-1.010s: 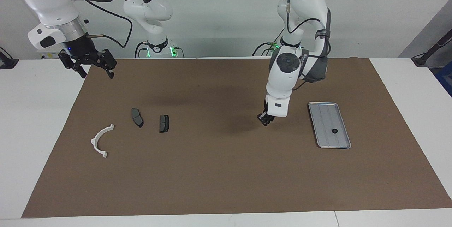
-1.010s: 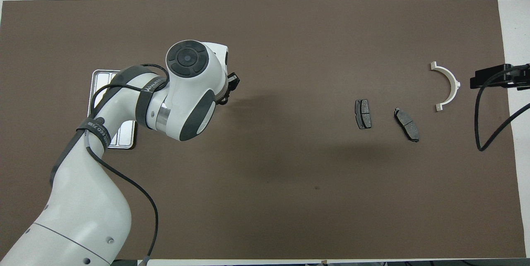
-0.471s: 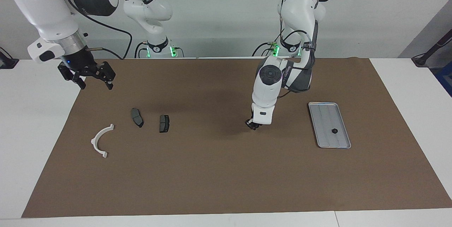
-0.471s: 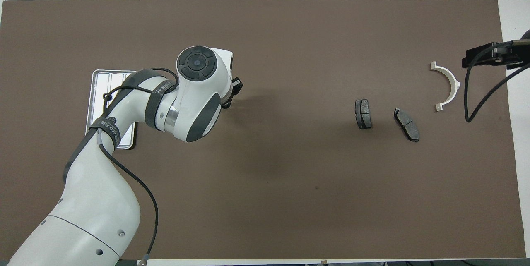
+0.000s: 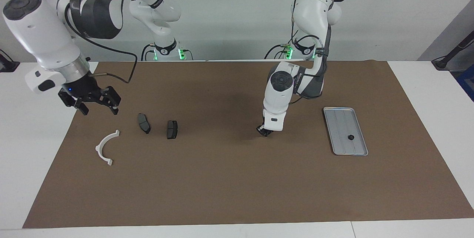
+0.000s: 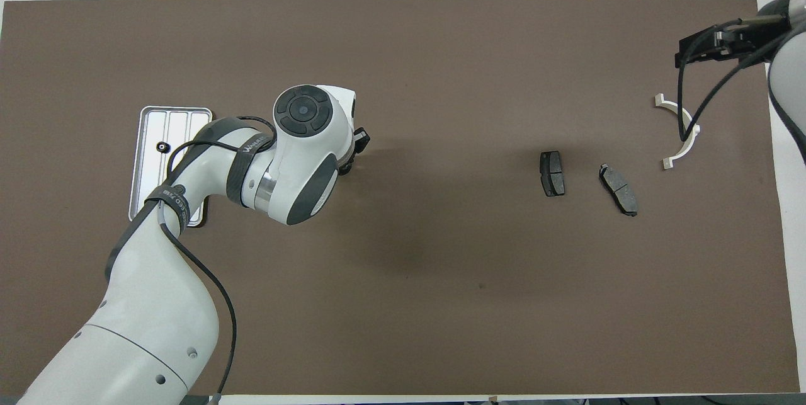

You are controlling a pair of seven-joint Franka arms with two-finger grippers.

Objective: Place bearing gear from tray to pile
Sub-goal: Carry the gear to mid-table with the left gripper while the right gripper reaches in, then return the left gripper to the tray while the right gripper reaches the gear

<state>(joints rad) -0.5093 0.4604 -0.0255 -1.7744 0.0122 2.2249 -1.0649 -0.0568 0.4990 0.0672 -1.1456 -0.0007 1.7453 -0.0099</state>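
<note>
Mostly we cannot tell the left gripper's (image 5: 263,131) jaws, right gripper (image 5: 97,105) lower now, jaws apart, small dark part (image 5: 350,137) on tray (image 5: 339,127).

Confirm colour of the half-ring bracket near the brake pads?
White. The half-ring bracket shows best in the facing view.

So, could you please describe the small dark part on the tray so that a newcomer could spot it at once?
Start at the silver ridged tray toward the left arm's end of the brown mat. The small dark round part lies in it, in the half farther from the robots. It is the only thing in the tray, much smaller than the grey brake pads.
</note>
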